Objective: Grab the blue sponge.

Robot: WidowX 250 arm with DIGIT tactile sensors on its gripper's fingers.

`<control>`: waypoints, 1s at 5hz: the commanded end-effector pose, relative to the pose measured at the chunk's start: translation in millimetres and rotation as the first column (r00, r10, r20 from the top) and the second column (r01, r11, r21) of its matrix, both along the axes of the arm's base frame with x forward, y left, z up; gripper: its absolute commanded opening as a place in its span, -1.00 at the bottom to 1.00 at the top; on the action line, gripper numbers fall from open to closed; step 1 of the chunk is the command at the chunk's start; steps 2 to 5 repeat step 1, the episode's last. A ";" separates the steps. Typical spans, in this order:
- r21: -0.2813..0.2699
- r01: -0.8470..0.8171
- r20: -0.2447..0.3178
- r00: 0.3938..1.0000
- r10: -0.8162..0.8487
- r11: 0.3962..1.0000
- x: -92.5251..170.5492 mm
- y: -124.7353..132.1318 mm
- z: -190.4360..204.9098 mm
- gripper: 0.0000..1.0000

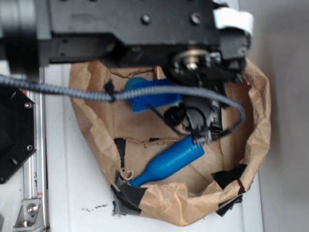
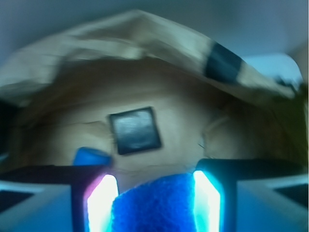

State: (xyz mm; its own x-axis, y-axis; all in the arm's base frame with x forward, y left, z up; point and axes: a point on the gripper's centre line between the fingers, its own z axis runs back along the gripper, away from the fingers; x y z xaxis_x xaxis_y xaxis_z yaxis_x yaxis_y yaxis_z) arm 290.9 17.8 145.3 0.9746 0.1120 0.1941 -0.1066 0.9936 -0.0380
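In the wrist view the blue sponge (image 2: 159, 205) fills the whole gap between my two glowing fingers, its rough foam touching both pads (image 2: 102, 203). My gripper (image 2: 154, 183) is shut on it, low inside the brown paper bag. From outside, the blue sponge (image 1: 153, 96) lies at the back of the bag, partly hidden by a grey cable and the black arm (image 1: 193, 113), whose fingers I cannot make out.
The brown paper bag (image 1: 258, 121) has raised crumpled walls patched with black tape (image 1: 128, 193). A smooth blue bottle (image 1: 169, 162) lies at the bag's front. A teal ball (image 1: 135, 83) peeks out behind the sponge. A black tape square (image 2: 135, 130) marks the bag floor.
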 end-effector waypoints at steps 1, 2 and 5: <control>0.003 0.061 0.122 0.991 -0.061 0.998 -11.8 1.2 27.1 -1.00; 0.003 0.061 0.122 0.991 -0.061 0.998 -11.8 1.2 27.1 -1.00; 0.003 0.061 0.122 0.991 -0.061 0.998 -11.8 1.2 27.1 -1.00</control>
